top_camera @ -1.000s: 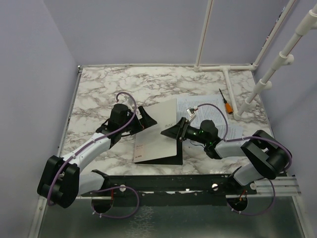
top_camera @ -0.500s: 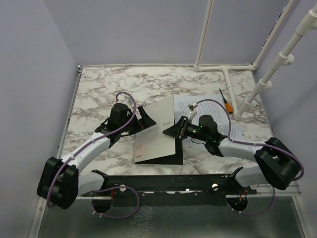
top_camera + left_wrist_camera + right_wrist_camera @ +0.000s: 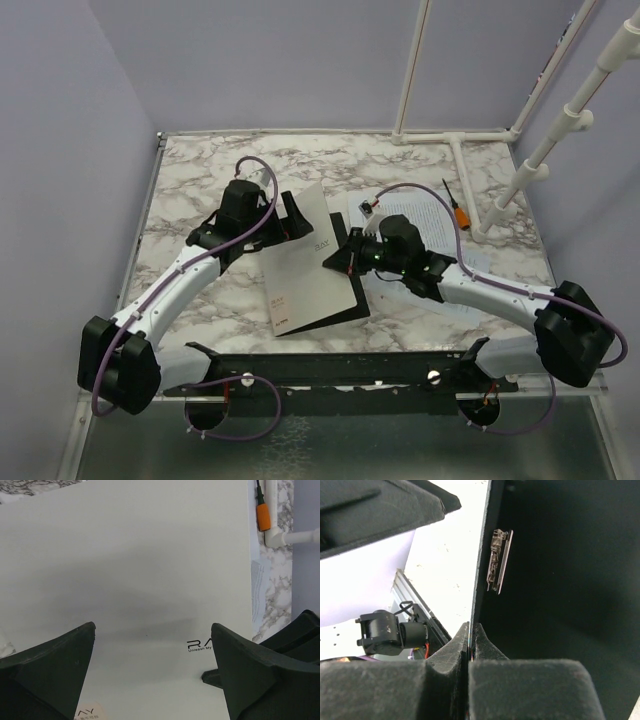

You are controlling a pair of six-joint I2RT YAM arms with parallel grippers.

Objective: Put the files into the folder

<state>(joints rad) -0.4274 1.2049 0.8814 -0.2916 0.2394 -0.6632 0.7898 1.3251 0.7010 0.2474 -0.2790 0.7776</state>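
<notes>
Pinching with the fingers (image 3: 445, 660) of the right gripper (image 3: 345, 256) on the thin free edge of the folder (image 3: 305, 270), fully clenched on it after standing apart and only nearing that edge a second ago. Lifting the grey cover with that grip: already partly raised a second ago, now tilting further up off the black base and swinging over toward the left. Showing, in the right wrist view, the black inner face and the metal clip (image 3: 497, 560) just above the pinch, so opening the folder and not merely touching it.

Keeping the left gripper (image 3: 152, 627) spread wide and released, holding nothing, hovering just behind the cover's grey outer face. Sitting a little farther back on the table than a second ago, seemingly making room for the rising cover or waiting to steady it.

Leaving the files (image 3: 432, 222) untouched, lying flat on the marble table (image 3: 200, 180) just to the right of the folder, partly under the right arm and near an orange-handled screwdriver (image 3: 457, 212).

Passing, for the task, from reaching to opening, with nothing inside yet. Judging the next need as carrying the cover further over until resting open, then freeing a gripper for the floppy sheets. Risking a slip of the thin edge from so narrow a pinch, and the cover dropping shut again.
</notes>
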